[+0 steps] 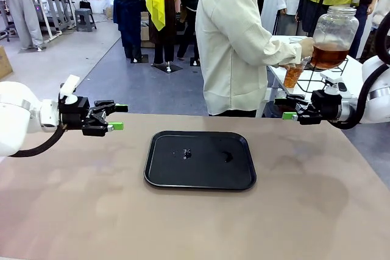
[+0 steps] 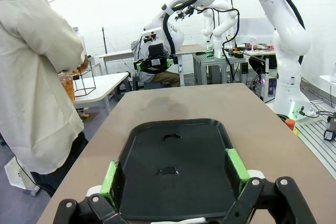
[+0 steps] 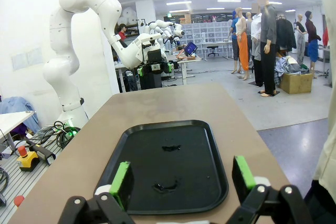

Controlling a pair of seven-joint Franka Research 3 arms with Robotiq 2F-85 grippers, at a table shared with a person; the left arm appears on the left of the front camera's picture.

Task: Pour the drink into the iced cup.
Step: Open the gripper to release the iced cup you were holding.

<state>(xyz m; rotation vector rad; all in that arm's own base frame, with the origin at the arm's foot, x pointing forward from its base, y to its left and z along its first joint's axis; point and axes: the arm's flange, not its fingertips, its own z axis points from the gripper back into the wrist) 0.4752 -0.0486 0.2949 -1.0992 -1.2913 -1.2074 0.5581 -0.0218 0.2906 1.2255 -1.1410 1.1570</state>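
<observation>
Across the brown tabletop [image 1: 317,211], the front view shows the left gripper [image 1: 116,117] hovering at the left edge with its green-padded jaws apart and nothing between them, pointing toward the middle. Centred on the table lies a flat black rectangular plastic tray [image 1: 164,178], its long side running left to right, with a few small wet spots on it. Behind the far edge stands a person in a cream jacket [image 1: 234,41], turned to a white side table [image 1: 353,71] at the right. That view shows the amber-brown drink [image 1: 328,57] in a large clear glass dispenser jar [image 1: 335,28], upright on a black wire stand, with the person's hand [image 1: 304,47] by it and a clear cup of orange-brown liquid [image 1: 293,75] held just below. The right gripper [image 1: 289,108] hangs over the table's right edge, jaws apart and empty, pointing at the middle. From the left wrist, the tray runs lengthwise away between that gripper's spread fingers, with the right arm beyond it and the jacketed person at picture left. From the right wrist, the tray again lies lengthwise between open fingers, with the left arm facing from the far end.
</observation>
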